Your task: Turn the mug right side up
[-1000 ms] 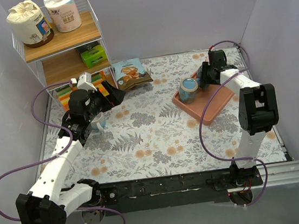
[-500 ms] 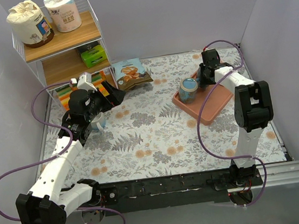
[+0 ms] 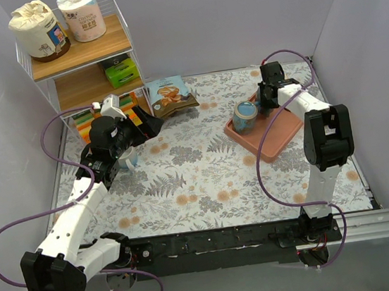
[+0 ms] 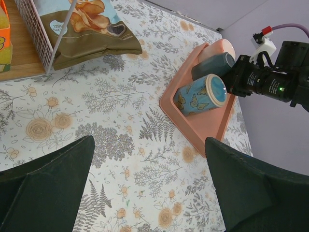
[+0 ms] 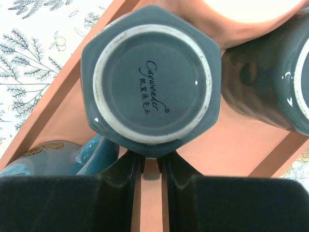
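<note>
A dark teal six-sided mug (image 5: 150,77) stands upside down on the salmon tray (image 5: 231,150), its base with white ring and printed script facing the right wrist camera. My right gripper (image 5: 151,164) sits just below it, its fingers drawn close on a small grey part under the mug's edge, seemingly the handle. In the top view the right gripper (image 3: 268,97) is at the tray's far end (image 3: 279,138). My left gripper (image 4: 149,193) is open and empty, high over the floral cloth near the shelf (image 3: 146,126).
A blue butterfly cup (image 4: 200,94) stands upside down on the tray, beside a second dark mug (image 5: 270,92) and a pink cup (image 4: 223,48). A snack bag (image 3: 169,93) leans by the wire shelf (image 3: 85,66). A pale mug (image 3: 126,158) sits under my left arm.
My right wrist has shifted slightly left and toward the back over the tray's far end. The left arm has not moved.
</note>
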